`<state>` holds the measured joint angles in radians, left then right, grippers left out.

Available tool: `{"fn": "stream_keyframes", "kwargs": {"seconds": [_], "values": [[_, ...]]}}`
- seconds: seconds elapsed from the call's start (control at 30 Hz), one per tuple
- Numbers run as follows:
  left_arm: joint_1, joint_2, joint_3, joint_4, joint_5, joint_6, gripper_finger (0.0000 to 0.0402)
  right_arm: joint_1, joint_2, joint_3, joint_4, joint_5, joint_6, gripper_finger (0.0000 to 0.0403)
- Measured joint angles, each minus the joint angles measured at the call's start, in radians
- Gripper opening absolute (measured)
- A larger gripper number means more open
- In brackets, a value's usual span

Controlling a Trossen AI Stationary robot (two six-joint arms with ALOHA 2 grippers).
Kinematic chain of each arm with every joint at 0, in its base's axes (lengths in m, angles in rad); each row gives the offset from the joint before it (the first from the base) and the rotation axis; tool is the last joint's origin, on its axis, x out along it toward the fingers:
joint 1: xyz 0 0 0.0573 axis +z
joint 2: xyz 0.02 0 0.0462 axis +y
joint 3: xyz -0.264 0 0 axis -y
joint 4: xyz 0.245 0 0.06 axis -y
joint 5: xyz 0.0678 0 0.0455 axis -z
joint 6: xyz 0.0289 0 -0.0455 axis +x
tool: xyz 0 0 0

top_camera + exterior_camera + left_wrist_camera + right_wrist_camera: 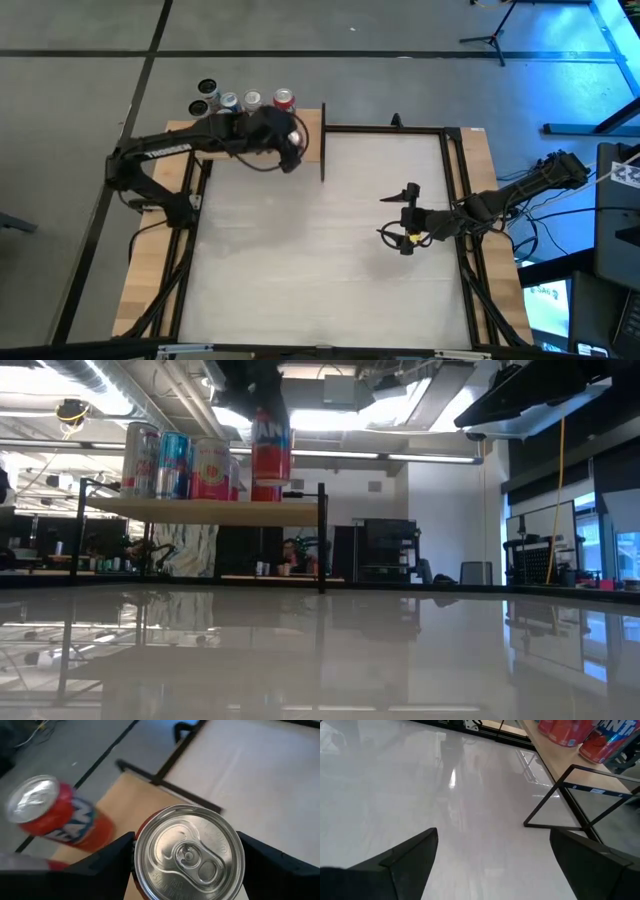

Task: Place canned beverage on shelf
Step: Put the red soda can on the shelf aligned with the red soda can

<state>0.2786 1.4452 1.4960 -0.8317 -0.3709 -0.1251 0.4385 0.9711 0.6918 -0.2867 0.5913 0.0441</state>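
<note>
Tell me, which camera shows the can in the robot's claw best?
The left wrist view: the held can fills it, top up, between the left gripper's fingers. The low view shows its red side above the shelf; overhead, the arm hides part of it.
</note>
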Motion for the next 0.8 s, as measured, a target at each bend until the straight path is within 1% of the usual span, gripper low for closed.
{"fn": "stream_keyframes", "kwargs": {"seconds": [0.13, 0.3, 0.43, 0.6, 0.8], "values": [[0.073, 0.009, 0.000, 0.005, 0.004, -0.003, 0.0282, 0.000, 0.003, 0.000, -0.001, 0.000, 0.000, 0.0381], [0.137, 0.019, 0.000, 0.013, 0.085, 0.001, 0.0282, 0.000, 0.022, 0.000, 0.000, 0.006, -0.002, 0.0381], [0.169, 0.040, 0.000, 0.009, 0.090, 0.010, 0.0282, 0.000, 0.033, 0.000, 0.001, 0.034, -0.004, 0.0381], [0.189, 0.050, 0.000, 0.007, 0.117, 0.031, 0.0282, 0.000, 0.034, 0.000, 0.001, 0.036, -0.004, 0.0381], [0.210, 0.050, 0.000, -0.008, 0.124, 0.057, 0.0283, 0.000, 0.034, 0.000, 0.001, 0.036, -0.004, 0.0381]]}}
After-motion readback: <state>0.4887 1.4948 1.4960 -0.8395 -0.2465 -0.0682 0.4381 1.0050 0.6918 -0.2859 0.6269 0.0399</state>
